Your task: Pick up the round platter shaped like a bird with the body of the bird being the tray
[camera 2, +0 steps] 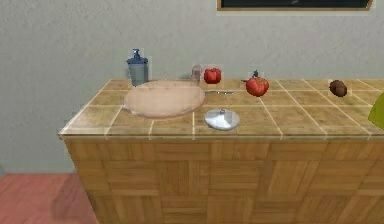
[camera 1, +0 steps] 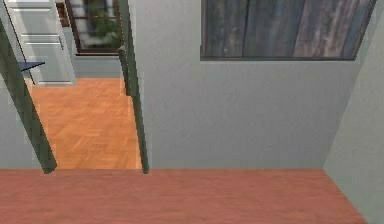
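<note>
Tan platter (camera 2: 163, 98) on tiled counter (camera 2: 290, 120).
Square up to its near rim, likely the easiest hold; pincer's state cannot be told.

Yellow-green thing (camera 2: 379, 108), partly off-frame

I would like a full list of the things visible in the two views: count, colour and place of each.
counter: one, brown wood with tiled top, across the arm side view
round platter: one, tan, on the counter's left part
bottle: one, blue-grey, behind the platter
red fruits: two, red, right of the platter
round dish: one, silver-grey, near the counter's front edge
dark lump: one, brown, on the counter's right part
framed picture: one, dark, on the wall above the counter
door frame: one, dark green, forward view's left
door: one, white, beyond the door frame
panel: one, grey-blue, forward view's upper right
</note>
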{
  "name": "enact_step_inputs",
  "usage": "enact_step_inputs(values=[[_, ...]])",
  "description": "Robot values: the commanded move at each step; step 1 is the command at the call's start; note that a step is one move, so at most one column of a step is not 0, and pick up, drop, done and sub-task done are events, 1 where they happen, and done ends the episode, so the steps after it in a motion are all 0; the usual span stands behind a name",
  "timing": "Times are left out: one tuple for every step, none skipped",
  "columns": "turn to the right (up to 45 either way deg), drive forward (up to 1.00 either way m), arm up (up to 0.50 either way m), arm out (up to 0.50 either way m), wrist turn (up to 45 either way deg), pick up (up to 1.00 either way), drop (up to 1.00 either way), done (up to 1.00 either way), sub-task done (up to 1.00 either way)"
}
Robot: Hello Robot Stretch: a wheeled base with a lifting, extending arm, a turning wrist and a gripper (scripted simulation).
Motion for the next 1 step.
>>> enact_step_inputs(values=[[0.0,0.0,0.5,0.0,0.0,0.0,0.0,0.0,0.0]])
